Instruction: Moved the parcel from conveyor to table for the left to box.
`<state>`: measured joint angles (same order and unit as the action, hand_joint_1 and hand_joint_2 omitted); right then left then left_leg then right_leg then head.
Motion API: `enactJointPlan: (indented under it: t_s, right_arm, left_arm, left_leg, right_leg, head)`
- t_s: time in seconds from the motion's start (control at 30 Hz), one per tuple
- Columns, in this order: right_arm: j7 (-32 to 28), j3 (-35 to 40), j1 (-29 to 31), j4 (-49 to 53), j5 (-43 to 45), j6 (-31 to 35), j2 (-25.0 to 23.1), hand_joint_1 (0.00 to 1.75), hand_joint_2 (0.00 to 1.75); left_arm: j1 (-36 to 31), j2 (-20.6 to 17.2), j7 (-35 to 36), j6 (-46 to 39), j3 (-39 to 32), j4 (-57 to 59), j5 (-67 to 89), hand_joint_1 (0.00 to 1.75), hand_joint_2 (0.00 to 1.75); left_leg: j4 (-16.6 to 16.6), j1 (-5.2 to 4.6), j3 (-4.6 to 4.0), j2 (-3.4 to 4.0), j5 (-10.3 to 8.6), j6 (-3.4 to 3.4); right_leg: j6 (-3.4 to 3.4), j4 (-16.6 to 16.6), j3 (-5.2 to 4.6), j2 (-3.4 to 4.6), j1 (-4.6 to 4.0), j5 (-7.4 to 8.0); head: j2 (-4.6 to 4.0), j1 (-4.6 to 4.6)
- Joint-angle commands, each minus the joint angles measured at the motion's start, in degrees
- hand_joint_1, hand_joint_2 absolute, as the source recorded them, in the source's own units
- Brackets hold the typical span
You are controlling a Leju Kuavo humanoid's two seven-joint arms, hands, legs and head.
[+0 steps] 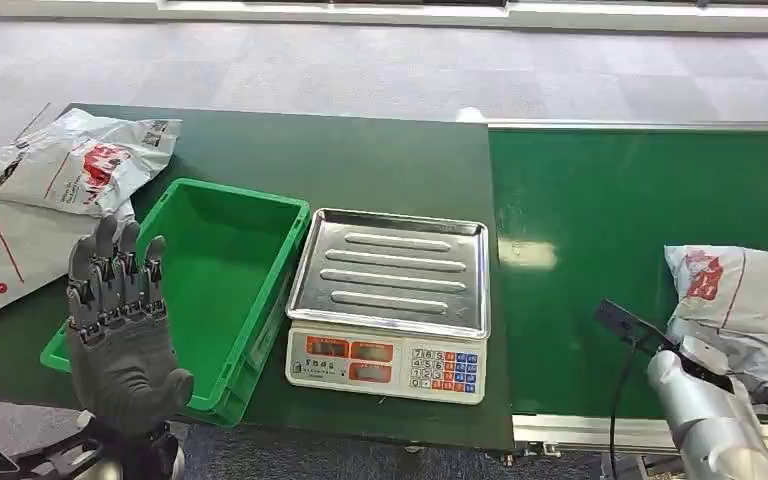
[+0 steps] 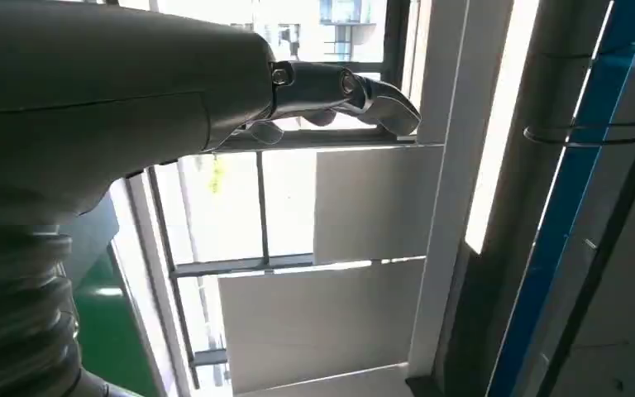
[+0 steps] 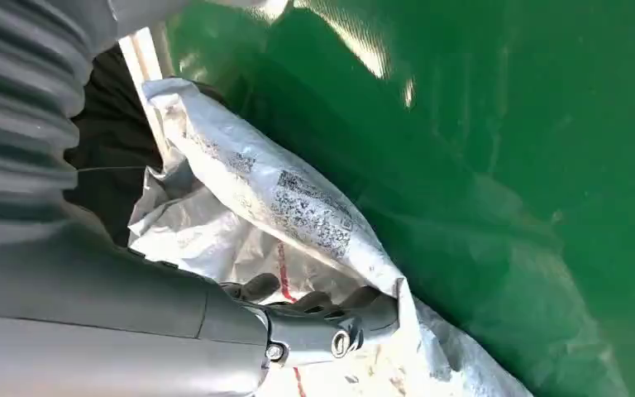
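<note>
Right fingers [image 3: 314, 308] around the parcel [image 1: 750, 300] — tips hidden; left hand [image 1: 120, 320] spread, empty.

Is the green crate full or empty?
Empty: the green crate shows only its bare green floor in the head view, no parcel inside.

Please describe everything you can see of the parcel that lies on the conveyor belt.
The parcel is a soft grey-white plastic mailer bag, crumpled and puffy, with a red printed mark and thin red lines; the right wrist view shows a dark printed code patch on it. It lies flat on the green conveyor belt, near the belt's front edge, on the robot's right. The right hand is on it, fingers pressed into the creased film.
</note>
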<state>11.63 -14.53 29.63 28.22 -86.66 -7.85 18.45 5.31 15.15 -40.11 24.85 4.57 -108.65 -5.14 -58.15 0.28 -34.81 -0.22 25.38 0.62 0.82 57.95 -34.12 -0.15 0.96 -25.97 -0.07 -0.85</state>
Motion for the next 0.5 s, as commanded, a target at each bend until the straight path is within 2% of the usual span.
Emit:
enactJointPlan:
  t_s: [0.03,0.5]
  right_arm:
    - [4.1,-0.9,5.8,-3.5,-1.6,1.7,-0.9,1.75,1.75]
    - [3.0,0.7,9.9,-5.7,-2.2,1.7,0.5,1.75,1.75]
  left_arm:
    - [-0.4,2.2,0.1,-0.7,-2.5,1.5,0.1,0.00,1.75]
    - [-2.5,1.4,0.1,-2.0,-2.5,3.0,-0.5,0.00,1.75]
  left_leg:
    - [0.0,-0.04,0.05,0.23,0.03,-0.01]
    - [0.0,-0.09,-0.02,0.06,-0.02,-0.05]
  right_leg:
    - [-0.04,0.0,-0.04,0.23,0.03,0.04]
    - [-0.03,0.0,-0.05,0.07,0.07,0.01]
  head:
    - [0.00,0.00]
    - [0.00,0.00]
